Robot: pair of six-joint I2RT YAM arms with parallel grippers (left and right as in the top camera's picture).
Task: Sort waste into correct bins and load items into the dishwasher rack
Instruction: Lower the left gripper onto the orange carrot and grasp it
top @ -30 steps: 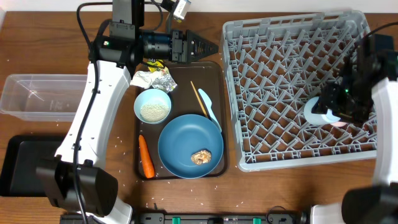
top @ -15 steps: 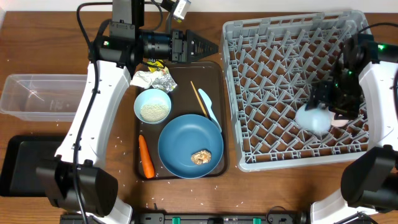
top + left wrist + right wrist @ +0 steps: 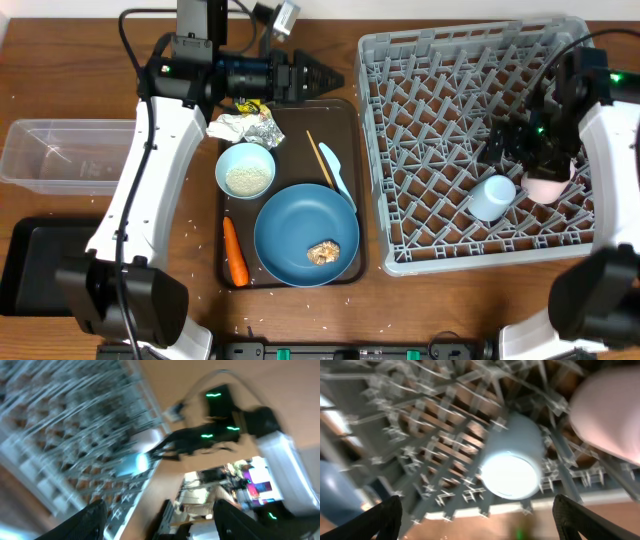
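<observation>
My right gripper (image 3: 506, 148) (image 3: 482, 517) is open and empty above the grey dishwasher rack (image 3: 440, 60). The light blue cup (image 3: 492, 197) (image 3: 512, 467) lies in the rack just below it, free of the fingers. The pink cup (image 3: 547, 186) (image 3: 607, 415) sits beside it in the rack. My left gripper (image 3: 335, 75) (image 3: 160, 520) is open and empty, held in the air above the far edge of the brown serving tray (image 3: 355, 150). On that tray are the blue plate (image 3: 290, 225) with a brown food lump (image 3: 323, 252), the light blue bowl (image 3: 245, 170) of rice, the carrot (image 3: 235, 252), the spoon (image 3: 335, 168) and the chopstick (image 3: 320, 160).
Crumpled paper and a silvery wrapper (image 3: 245, 126) lie at the tray's far left corner, a yellow-green wrapper (image 3: 248, 103) behind them. The clear tub (image 3: 60, 155) stands at the far left, the black tray (image 3: 30, 262) in front of it. Rice grains are scattered on the wood.
My right gripper has let go of the light blue cup, which now lies in the rack, and has drawn back toward the rack's far side. The left arm has shifted slightly.
</observation>
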